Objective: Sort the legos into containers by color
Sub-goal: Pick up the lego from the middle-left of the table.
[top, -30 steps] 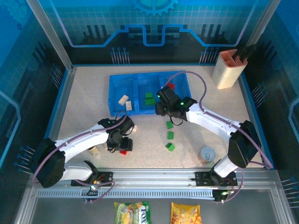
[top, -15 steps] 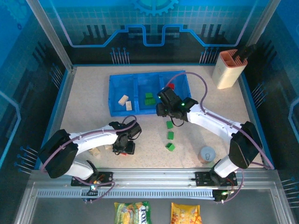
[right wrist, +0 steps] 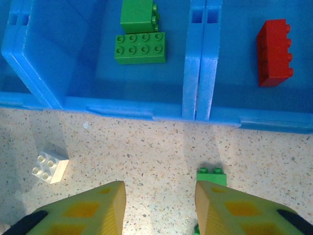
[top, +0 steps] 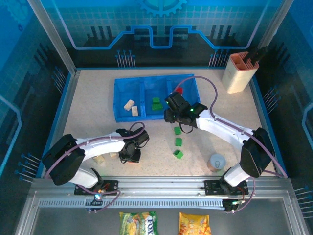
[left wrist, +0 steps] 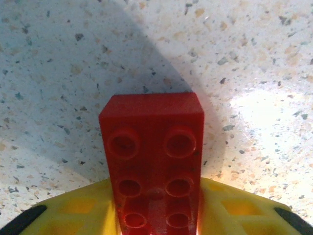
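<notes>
Gripping a red brick [left wrist: 152, 147] by its sides, the left claw [top: 131, 156] sits low over the table [top: 88, 107] near the front edge. Farther out to its right, three green bricks [top: 178, 142] lie loose. The right claw [right wrist: 159, 190] hangs with fingers [right wrist: 98, 205] apart and empty just before the blue tray [right wrist: 195, 63], whose left compartment holds cream bricks [top: 129, 104], the middle a green pair [right wrist: 140, 47], the right a second red brick [right wrist: 274, 51].

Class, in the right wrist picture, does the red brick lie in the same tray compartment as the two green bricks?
No, the red brick lies across a blue divider wall from the green bricks.
</notes>
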You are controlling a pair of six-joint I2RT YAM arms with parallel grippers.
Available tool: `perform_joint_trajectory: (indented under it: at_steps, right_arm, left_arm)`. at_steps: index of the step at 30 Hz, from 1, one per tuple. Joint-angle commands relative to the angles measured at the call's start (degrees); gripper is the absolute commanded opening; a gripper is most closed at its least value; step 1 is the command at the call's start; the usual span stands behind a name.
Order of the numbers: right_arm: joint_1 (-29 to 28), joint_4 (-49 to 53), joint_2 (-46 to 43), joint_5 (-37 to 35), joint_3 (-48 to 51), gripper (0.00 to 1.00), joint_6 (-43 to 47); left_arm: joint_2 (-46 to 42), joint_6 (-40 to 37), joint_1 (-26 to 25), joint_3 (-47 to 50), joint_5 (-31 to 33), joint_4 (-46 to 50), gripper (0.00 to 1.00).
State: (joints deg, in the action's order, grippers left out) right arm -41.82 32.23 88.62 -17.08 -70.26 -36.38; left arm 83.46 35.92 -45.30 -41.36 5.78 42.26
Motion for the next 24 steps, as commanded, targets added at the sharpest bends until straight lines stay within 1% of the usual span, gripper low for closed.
perform_joint_trajectory:
  at_steps: [1,6,10,17,20,24]
  right_arm:
    - [0.5,2.1,-1.7,0.4,-0.7,0.42,-0.5]
    - [1.0,3.6,-3.0,3.4,-1.2,0.42,-0.5]
    - [2.8,5.5,-4.3,9.4,-1.3,0.42,-0.7]
    - [7.1,8.8,-6.6,23.6,-0.7,0.42,-0.7]
    - [8.3,9.9,-8.0,28.4,-0.1,0.42,-0.9]
    - [10.3,11.9,-9.5,35.3,0.0,0.43,-1.6]
  left_arm:
    - [-0.4,-0.9,-0.5,0.3,1.4,0.3,0.37]
    - [-3.9,-3.5,-0.7,-2.4,1.9,1.2,0.32]
    - [-8.0,-7.8,-0.7,-5.5,2.5,1.3,0.28]
    - [-12.9,-20.8,-0.7,-12.6,3.7,0.3,0.26]
    - [-15.0,-27.4,-0.7,-12.8,1.5,-3.7,0.26]
    - [-18.1,-35.9,-0.7,-10.7,-3.3,-11.5,0.25]
